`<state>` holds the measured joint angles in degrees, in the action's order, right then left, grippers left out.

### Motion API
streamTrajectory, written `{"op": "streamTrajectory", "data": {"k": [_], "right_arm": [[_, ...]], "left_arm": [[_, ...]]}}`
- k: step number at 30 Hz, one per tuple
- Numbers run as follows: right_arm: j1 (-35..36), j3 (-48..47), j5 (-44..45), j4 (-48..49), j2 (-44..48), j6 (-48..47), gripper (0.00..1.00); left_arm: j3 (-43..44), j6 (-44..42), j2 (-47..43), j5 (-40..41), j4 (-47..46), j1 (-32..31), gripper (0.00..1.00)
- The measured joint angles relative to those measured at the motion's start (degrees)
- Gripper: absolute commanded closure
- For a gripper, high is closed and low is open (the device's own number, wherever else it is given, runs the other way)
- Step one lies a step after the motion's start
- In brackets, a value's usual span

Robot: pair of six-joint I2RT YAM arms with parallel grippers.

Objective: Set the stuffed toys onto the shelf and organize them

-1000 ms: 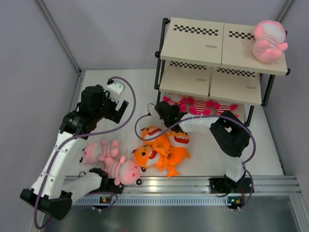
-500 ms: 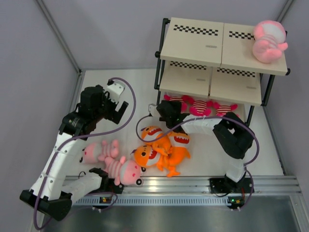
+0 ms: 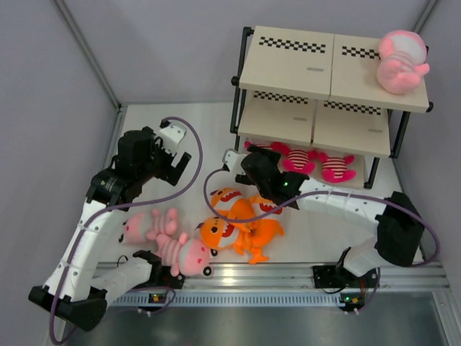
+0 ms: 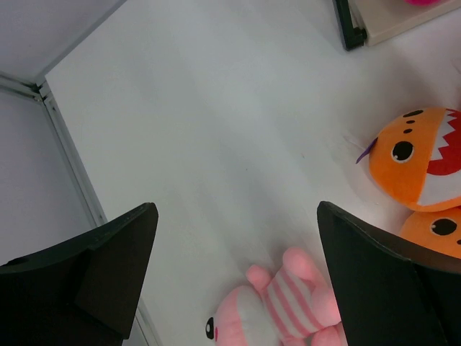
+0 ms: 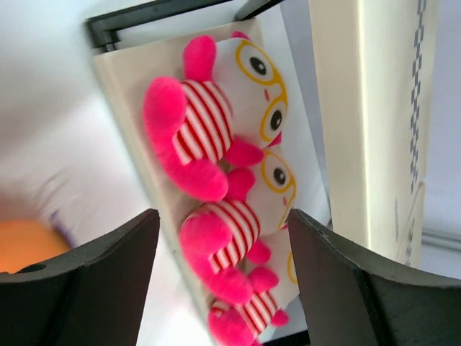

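Right claw (image 3: 253, 160) stands open and empty before the shelf (image 3: 288, 61), on whose bottom board three magenta creatures (image 5: 216, 238) lie in a row. Left claw (image 4: 236, 216) hangs open above the worktop (image 4: 216, 108). Recommended: back the right claw straight out, clear of the row, then grasp an orange shark (image 3: 230, 198) squarely by the body.

Magenta creatures (image 5: 194, 137) (image 5: 230, 245) (image 5: 248, 317) — 3, in a row just ahead of the right gripper (image 3: 250, 161). Orange sharks (image 3: 227, 198) (image 3: 216, 232) (image 3: 268, 210) — 3, heaped just behind and below it. Pale pink dolls: 3, two (image 3: 138, 228) (image 3: 189, 254) near the left gripper (image 4: 238, 209), one (image 3: 400, 61) well apart from both. Shelf (image 3: 288, 61): 1, three boards.
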<state>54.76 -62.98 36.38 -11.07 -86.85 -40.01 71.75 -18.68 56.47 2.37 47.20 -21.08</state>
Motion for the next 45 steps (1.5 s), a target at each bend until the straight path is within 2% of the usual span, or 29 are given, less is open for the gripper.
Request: {"op": "streamTrajectory", "data": {"k": [5, 10, 15, 21, 24, 28, 31, 32, 34, 35, 36, 40, 45], "right_arm": [[6.3, 0.0, -1.9, -12.7, 11.0, 15.3, 0.24], [7.3, 3.5, -6.6, -19.4, 25.8, 43.0, 0.22], [7.3, 15.6, -9.6, -23.6, 37.4, 70.8, 0.23], [7.3, 33.8, -15.2, -19.0, 43.9, 90.6, 0.24], [7.6, 37.5, -16.9, -15.2, 43.1, 95.7, 0.25], [8.5, 37.5, -17.2, -9.0, 38.9, 98.3, 0.27], [9.4, 37.5, -17.4, -5.3, 35.8, 99.0, 0.35], [9.5, 37.5, -17.4, -4.5, 34.8, 99.1, 0.49], [9.6, 37.5, -17.0, -3.8, 33.2, 99.8, 0.69], [9.6, 37.5, -16.7, -3.7, 32.7, 100.3, 0.89], [9.6, 37.5, -16.6, -3.8, 32.7, 100.2, 0.99], [10.1, 35.3, -13.1, -10.1, 34.3, 100.5, 1.0], [11.0, 18.4, -8.5, -26.6, 36.5, 92.3, 1.0]], "left_arm": [[-1.6, -0.8, -1.8, 0.0, -0.5, 0.0, 0.01], [-7.7, -1.3, -4.8, 0.2, -0.5, 0.2, 0.02], [-13.6, -2.3, -7.5, 1.6, 0.0, 1.1, 0.01], [-15.2, -2.5, -10.7, 1.8, 0.0, 2.6, 0.01], [-15.2, -2.5, -11.3, 1.7, 0.0, 2.9, 0.01], [-15.3, -2.5, -11.3, 1.8, -0.1, 3.1, 0.01], [-15.6, -2.5, -11.3, 1.8, 0.0, 3.1, 0.01], [-15.7, -2.5, -11.3, 1.8, 0.0, 3.1, 0.01], [-15.8, -2.6, -11.3, 1.8, 0.0, 3.2, 0.01], [-15.8, -2.6, -11.3, 1.8, 0.0, 3.2, 0.01], [-15.8, -2.6, -11.3, 1.8, 0.0, 3.2, 0.02], [-15.8, -2.8, -11.3, 1.8, 0.0, 3.2, 0.01], [-15.9, -2.9, -11.3, 1.7, 0.0, 3.2, 0.01]]}}
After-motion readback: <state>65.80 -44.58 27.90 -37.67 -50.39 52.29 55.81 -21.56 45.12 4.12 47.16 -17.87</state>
